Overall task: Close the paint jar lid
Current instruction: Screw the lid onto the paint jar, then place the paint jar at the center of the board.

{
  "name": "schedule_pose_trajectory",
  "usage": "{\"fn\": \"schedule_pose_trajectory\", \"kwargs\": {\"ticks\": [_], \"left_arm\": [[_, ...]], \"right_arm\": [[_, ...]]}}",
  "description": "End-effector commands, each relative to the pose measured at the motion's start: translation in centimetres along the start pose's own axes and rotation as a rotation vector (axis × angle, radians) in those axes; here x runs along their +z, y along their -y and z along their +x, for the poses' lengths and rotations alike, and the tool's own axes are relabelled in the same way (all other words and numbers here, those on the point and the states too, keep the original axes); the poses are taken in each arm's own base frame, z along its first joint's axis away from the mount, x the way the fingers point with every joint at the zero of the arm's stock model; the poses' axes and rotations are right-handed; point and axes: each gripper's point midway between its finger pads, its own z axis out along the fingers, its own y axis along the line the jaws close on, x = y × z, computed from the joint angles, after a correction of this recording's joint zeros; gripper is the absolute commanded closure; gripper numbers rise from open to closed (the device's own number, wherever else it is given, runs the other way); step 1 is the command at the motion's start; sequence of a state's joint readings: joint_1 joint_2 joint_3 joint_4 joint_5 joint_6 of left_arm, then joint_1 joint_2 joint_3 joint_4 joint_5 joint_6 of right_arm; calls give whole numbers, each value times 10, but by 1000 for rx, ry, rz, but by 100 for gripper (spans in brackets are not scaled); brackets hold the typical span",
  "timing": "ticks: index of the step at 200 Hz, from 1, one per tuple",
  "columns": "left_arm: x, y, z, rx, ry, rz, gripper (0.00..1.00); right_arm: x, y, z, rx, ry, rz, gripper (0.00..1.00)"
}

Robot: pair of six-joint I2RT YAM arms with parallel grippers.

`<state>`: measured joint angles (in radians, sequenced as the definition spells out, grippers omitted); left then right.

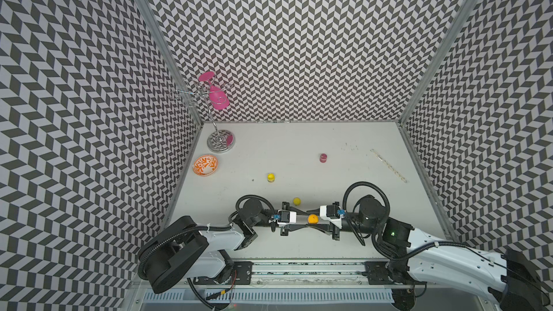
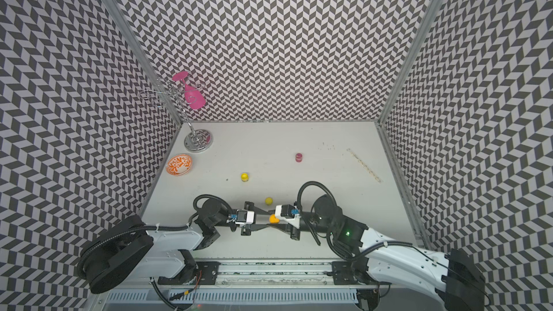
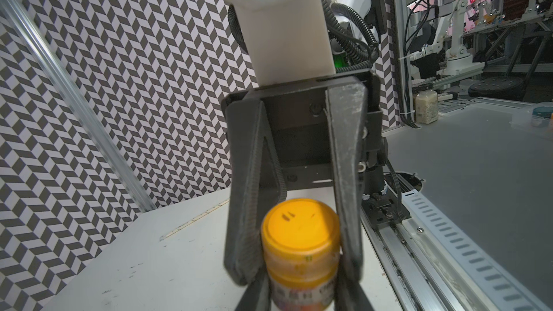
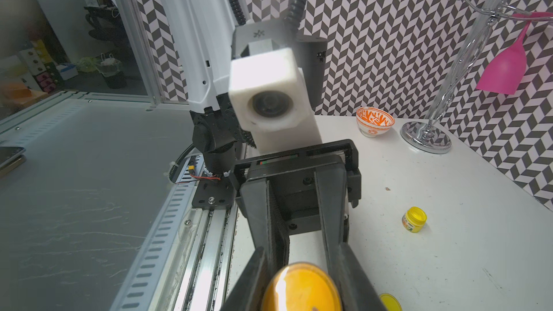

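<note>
My L end effector (image 3: 302, 300) is clamped on paint jar (image 3: 299, 267) body, near table (image 1: 299, 151) front edge, betw. both arms. R end effector (image 4: 302, 288) closed round orange lid (image 3: 299, 228), which sits on the mouth. Seated, prob. not tight yet: I twist down, then let go.

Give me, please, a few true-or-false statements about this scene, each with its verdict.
1. The left claw grips the orange jar. True.
2. The pink glass stands on the table. False: it hangs upside down from the rack.
3. The bowl sits near the rack's base. True.
4. The right claw holds the red jar. False: that jar stands alone on the table; the right claw is on the orange jar's lid.
</note>
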<state>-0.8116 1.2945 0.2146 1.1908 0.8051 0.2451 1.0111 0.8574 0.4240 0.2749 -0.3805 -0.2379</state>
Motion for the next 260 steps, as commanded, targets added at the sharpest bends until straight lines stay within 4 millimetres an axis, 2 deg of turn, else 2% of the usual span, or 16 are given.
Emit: {"fn": "schedule_pose_trajectory", "kwargs": {"ticks": [1,28,68,110,143,173,195,218,244,260], "left_arm": [[-3,-27,-8,70,-1,-159,74],[-15,-50,-8,107,-30,-340,74],[-46,-81,-15,182,-68,-643,75],[-73,-92,-24,234,-69,-829,75],[-70,-95,-18,220,-94,-832,73],[-63,-99,-6,195,-155,-819,65],[-76,-110,-6,179,-167,-914,60],[-88,-117,-7,173,-183,-988,57],[-101,-120,-12,172,-176,-1047,52],[-100,-118,-13,165,-159,-1030,47]], "right_arm": [[1,24,-20,46,60,139,92],[4,38,-15,119,54,248,96],[12,56,-1,287,32,441,100],[32,56,28,386,-42,588,100],[46,48,26,387,-40,580,100],[28,63,30,400,-38,694,100],[11,76,35,395,-32,781,100],[1,90,50,405,-63,841,100],[-5,118,71,445,-81,871,100],[-14,142,87,470,-104,919,100]]}}
